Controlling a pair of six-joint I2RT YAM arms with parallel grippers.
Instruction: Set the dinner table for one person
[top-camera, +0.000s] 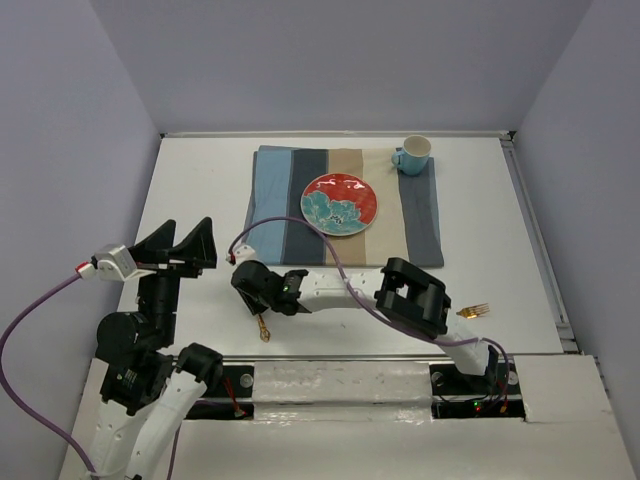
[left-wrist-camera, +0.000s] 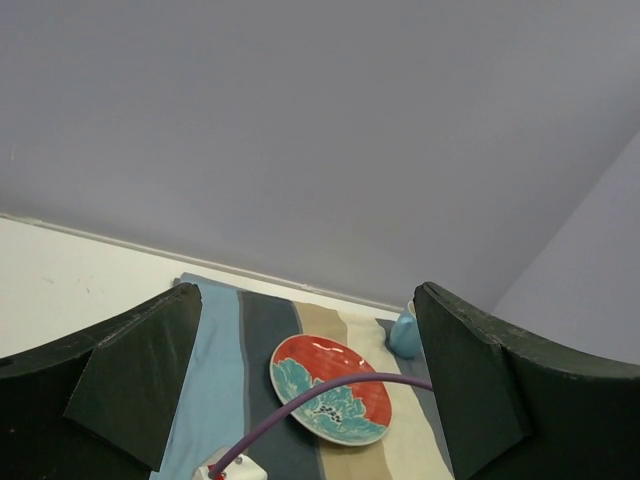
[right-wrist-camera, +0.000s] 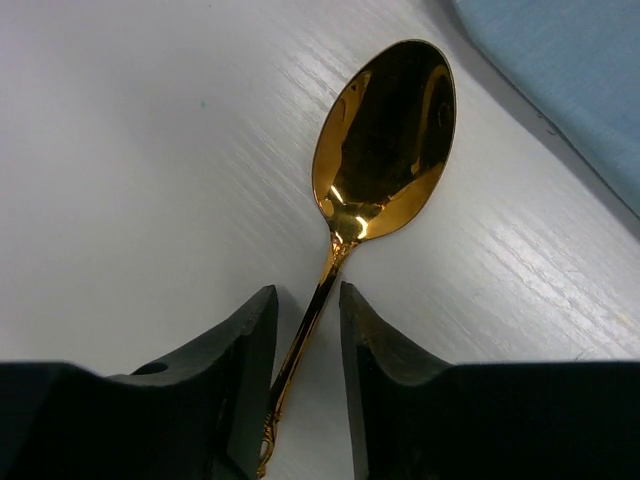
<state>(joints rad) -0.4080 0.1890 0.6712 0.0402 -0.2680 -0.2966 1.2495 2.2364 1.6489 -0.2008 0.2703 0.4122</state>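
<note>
Reaching across the dinner table (top-camera: 200, 180) with the right gripper (right-wrist-camera: 305, 295), low over a gold spoon (right-wrist-camera: 385, 130). Straddling the handle with a narrow gap, bowl pointing away toward the striped mat (right-wrist-camera: 570, 80). Lined up along the handle, probably to pinch the thin stem across its width rather than fight the bowl. Can't tell whether clamped yet: looks slightly clear at the tips, no view of contact lower down. Seeing the spoon flat on bare white tabletop, near the mat's near-left corner, so not at its place beside the plate (top-camera: 339, 203).

Holding the left gripper (top-camera: 182, 243) high at the left, spread wide, gripping nothing, likely for clearance from the crossing arm.

Already on the mat: plate in the middle, blue mug (top-camera: 411, 154) at the far-right corner. Off the mat: gold fork (top-camera: 474, 311), on the tabletop by the right arm, well apart from the spoon.

Judging the step in hand as spoon pickup. Expect slip risk: thin glossy handle, flat on a hard surface, little to get under. Keep the pinch low and square.
</note>
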